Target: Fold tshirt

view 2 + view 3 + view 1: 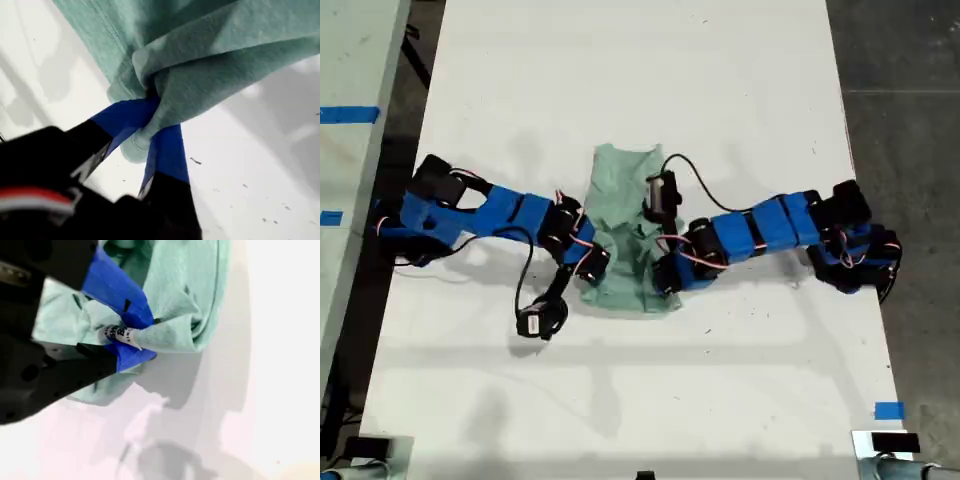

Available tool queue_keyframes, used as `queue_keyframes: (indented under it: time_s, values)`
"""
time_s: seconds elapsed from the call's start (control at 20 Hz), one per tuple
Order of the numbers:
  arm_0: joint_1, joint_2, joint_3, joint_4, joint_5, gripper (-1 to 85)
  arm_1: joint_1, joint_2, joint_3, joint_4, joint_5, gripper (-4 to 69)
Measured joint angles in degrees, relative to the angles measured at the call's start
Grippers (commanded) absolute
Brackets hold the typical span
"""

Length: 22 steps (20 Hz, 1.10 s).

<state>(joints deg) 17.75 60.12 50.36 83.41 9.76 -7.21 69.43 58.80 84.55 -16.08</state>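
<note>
Both my first hand (152, 122) and second hand (132, 342) pinch bunched tshirt (620, 200) edges, seemingly mid-table (640, 60).

In the exterior view both arms cover the side edges of the pale mint-green cloth tshirt (620, 190). In both wrist views the cloth runs past the frame edge beyond the jaws. The small white printed label (120, 333) between my second gripper's (131, 340) jaws is too blurred to read.
</note>
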Motion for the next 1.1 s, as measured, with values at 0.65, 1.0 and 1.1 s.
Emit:
queue_keyframes:
  time_s: [0.65, 1.0, 1.1]
  values:
    - [-35.4, 7.3, 0.5, 3.7, 26.0, 10.2, 36.4, 12.0, 17.1, -14.2, -20.0, 27.1]
    - [-57.2, 19.5, 12.5, 6.2, 29.1, 27.5, 56.1, 28.9, 26.5, -10.3, -21.9, 32.0]
    - [-60.1, 29.2, 24.0, 1.8, 30.4, 26.6, 57.7, 40.3, 37.0, -10.3, -21.7, 24.8]
